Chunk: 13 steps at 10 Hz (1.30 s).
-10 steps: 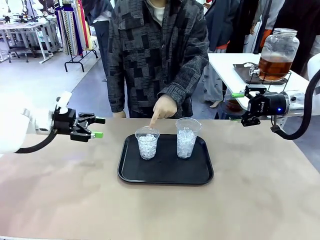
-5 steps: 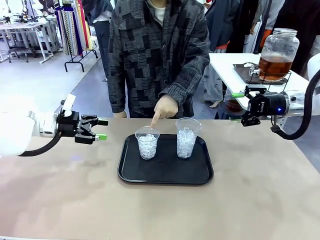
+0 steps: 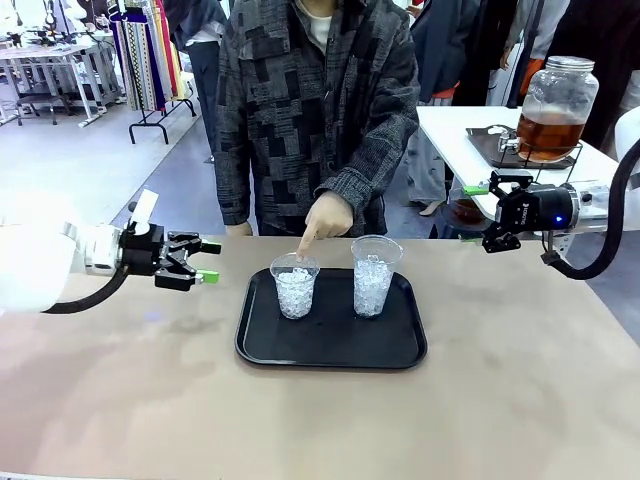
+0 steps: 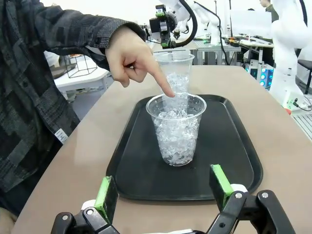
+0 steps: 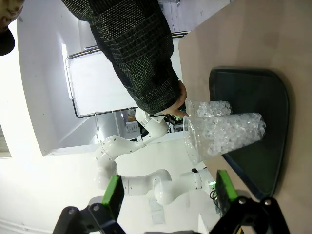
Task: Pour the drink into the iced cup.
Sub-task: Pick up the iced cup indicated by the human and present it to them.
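Your left gripper (image 3: 208, 261) hangs above the table, just off the left edge of the black tray (image 3: 330, 348). Its jaws are spread wide and hold nothing. In the left wrist view the green pads (image 4: 106, 192) frame the iced cup (image 4: 176, 129), which stands straight ahead of them, apart from both pads.

That iced cup (image 3: 295, 287) stands near the tray's far left corner. The person's hand (image 3: 326, 217) is over it, index fingertip at its far rim. A second iced cup (image 3: 373, 278) stands beside it along the tray's far edge, the two apart. The tray itself lies mid-width on the table, close to the far edge.

Your right gripper (image 3: 482, 217) hovers by the table's far right corner, fingers pointing toward the tray, jaws wide apart and empty. From its wrist camera you look between the pads (image 5: 113, 195) at both cups lined up on the tray (image 5: 258, 97).

The drink (image 3: 548, 138) fills roughly the lower half of the jar dispenser (image 3: 556, 100). This stands on a separate white side table (image 3: 450, 130) beyond the far right corner, behind the right gripper and well apart from it, and farther still from the left one.
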### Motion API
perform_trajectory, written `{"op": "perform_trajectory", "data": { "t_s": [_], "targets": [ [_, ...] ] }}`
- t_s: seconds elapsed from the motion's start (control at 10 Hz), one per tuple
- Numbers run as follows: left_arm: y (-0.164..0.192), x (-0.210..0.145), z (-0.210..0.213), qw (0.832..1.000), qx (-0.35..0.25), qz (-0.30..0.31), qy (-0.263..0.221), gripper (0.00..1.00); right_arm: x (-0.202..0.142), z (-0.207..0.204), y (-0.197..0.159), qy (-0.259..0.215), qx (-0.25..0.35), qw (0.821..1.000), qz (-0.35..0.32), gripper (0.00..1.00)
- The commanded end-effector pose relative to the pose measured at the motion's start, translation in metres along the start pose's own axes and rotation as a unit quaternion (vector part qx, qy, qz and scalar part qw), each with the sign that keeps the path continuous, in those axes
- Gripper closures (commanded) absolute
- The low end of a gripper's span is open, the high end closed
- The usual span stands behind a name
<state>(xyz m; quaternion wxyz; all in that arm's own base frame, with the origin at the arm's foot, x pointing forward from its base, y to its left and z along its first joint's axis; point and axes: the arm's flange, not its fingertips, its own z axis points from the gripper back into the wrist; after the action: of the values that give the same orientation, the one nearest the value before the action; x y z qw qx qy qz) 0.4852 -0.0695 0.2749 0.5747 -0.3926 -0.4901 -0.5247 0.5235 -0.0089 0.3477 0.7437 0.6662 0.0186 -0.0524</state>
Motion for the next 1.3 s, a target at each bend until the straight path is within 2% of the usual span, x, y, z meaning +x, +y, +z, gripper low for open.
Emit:
{"op": "perform_trajectory", "data": {
  "t_s": [0.0, 0.6, 1.2],
  "targets": [
    [0.007, -0.002, -0.017, 1.0, 0.006, 0.016, 0.001, 0.0, 0.001, 0.0, 0.002, -0.001, 0.001, 1.0, 0.001, 0.0],
    [0.013, -0.016, -0.069, 1.0, -0.022, 0.009, -0.009, 0.0, 0.001, 0.0, 0.002, -0.001, 0.001, 1.0, 0.001, 0.0],
    [0.018, -0.025, -0.099, 0.999, -0.036, 0.017, -0.007, 0.0, 0.001, 0.0, 0.002, -0.001, 0.001, 1.0, 0.001, 0.0]
  ]
}}
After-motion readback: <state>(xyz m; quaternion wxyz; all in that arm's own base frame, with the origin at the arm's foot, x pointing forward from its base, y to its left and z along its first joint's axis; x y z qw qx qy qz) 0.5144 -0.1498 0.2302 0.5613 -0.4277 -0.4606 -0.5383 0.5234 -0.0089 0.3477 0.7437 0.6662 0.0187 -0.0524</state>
